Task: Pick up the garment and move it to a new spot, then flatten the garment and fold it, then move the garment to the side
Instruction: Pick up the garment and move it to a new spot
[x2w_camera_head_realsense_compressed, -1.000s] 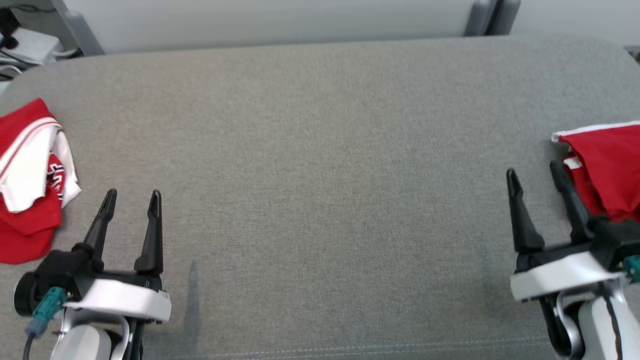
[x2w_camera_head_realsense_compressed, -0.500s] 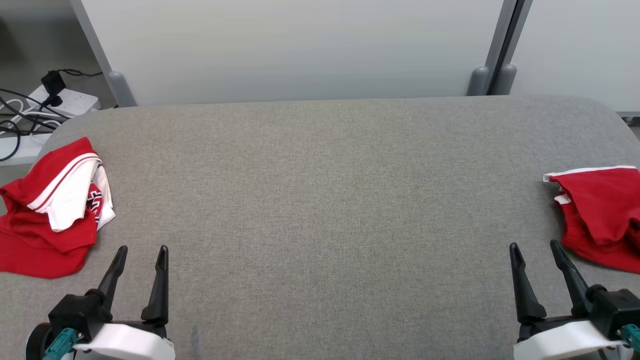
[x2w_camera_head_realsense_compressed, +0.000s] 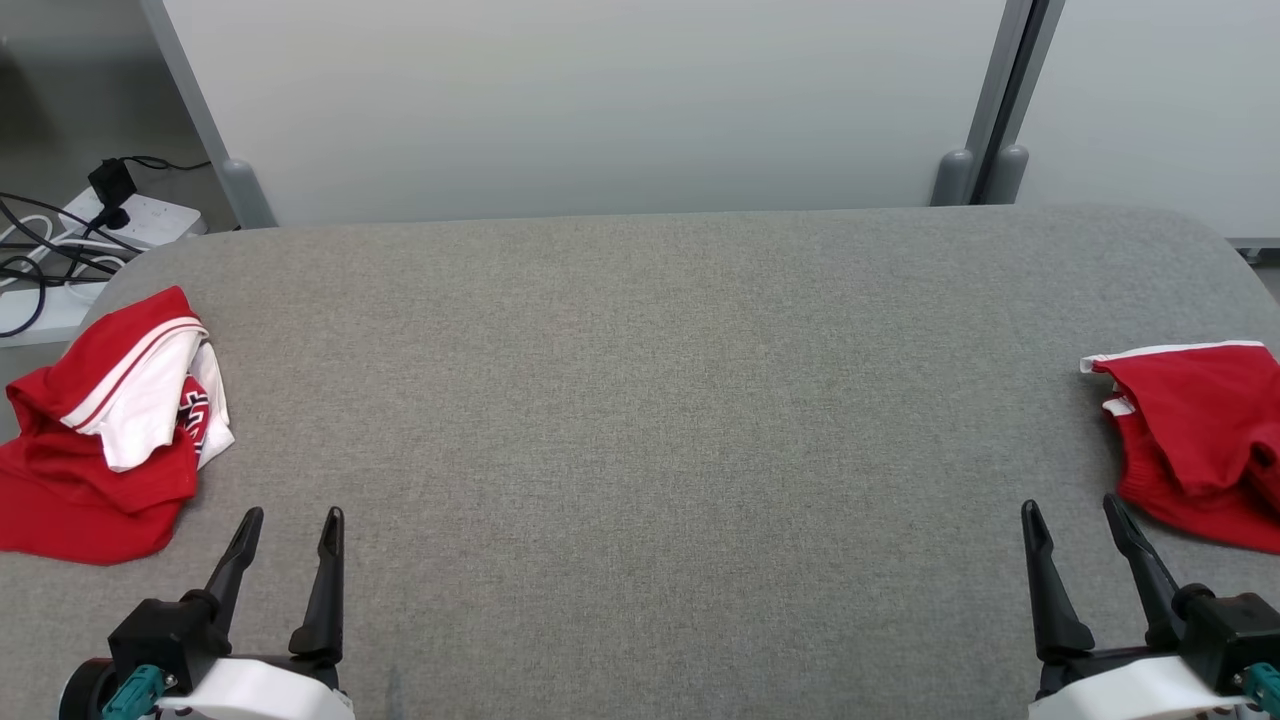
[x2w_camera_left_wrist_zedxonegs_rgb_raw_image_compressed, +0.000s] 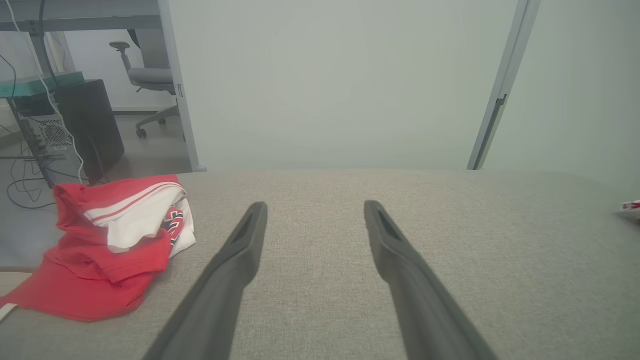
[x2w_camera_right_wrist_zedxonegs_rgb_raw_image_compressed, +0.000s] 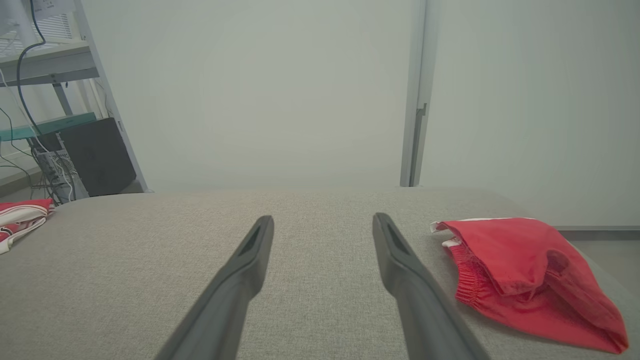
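The left gripper (x2w_camera_head_realsense_compressed: 293, 514) stands over the near side of a grey, fabric-covered table with rounded corners (x2w_camera_head_realsense_compressed: 640, 380). Its two long dark fingers are spread wide, point away from the robot and have nothing between them. Just beyond its fingertips and off to its outer side lies a crumpled red-and-white fabric jersey (x2w_camera_head_realsense_compressed: 100, 440), close to it but not touching. The jersey is bunched in a heap at the table's left end, with a white striped panel folded over the red cloth and a scrap of dark lettering showing at the fold.

The right gripper (x2w_camera_head_realsense_compressed: 1071, 503) mirrors this at the other end, also released, its fingers wide apart and empty. Just ahead of its outer finger lies a pair of rumpled red cloth shorts with white trim (x2w_camera_right_wrist_zedxonegs_rgb_raw_image_compressed: 520, 270). In the right wrist view the gathered elastic waistband faces the finger with a narrow strip of grey table between them, so there is no contact.

Both garments lie on the table, well apart, with the broad bare middle of the surface between the two grippers. Which one the task means cannot be told.

Beyond the fingers a pale partition panel (x2w_camera_head_realsense_compressed: 600, 100) stands behind the table's far edge. Far off the left gripper's outer side, a white power strip with black cables (x2w_camera_head_realsense_compressed: 130, 215) lies on the floor.
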